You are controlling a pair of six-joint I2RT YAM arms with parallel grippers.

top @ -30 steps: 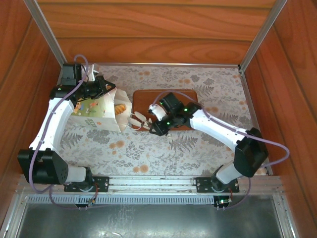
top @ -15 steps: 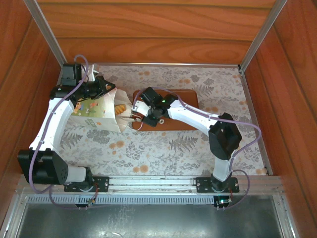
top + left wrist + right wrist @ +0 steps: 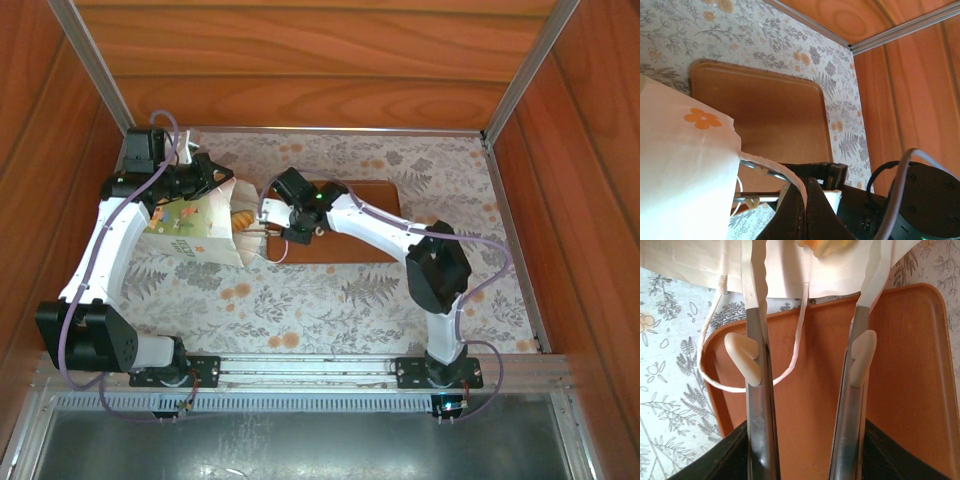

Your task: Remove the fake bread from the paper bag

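Top external, where's the bag?
On its side: the paper bag (image 3: 195,228), left gripper (image 3: 205,178) pinched shut on its upper edge, fake bread (image 3: 243,216) in its mouth.
Left wrist?
Bag (image 3: 685,170) beside the brown board (image 3: 770,115).
Right wrist?
Right gripper (image 3: 815,265) over the board (image 3: 905,365), fingers apart at the bag's (image 3: 690,260) mouth, bread (image 3: 827,245) just ahead.

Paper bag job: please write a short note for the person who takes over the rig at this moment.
Left gripper: shut on the rim of the bag.
Right gripper: open, empty, fingers at the bag's mouth.
The bag lies on its side, mouth toward the board; bread shows inside the mouth.
Done: no bread is out yet.
Left to do: reach in, grip a piece, set it outside, and repeat for the others.
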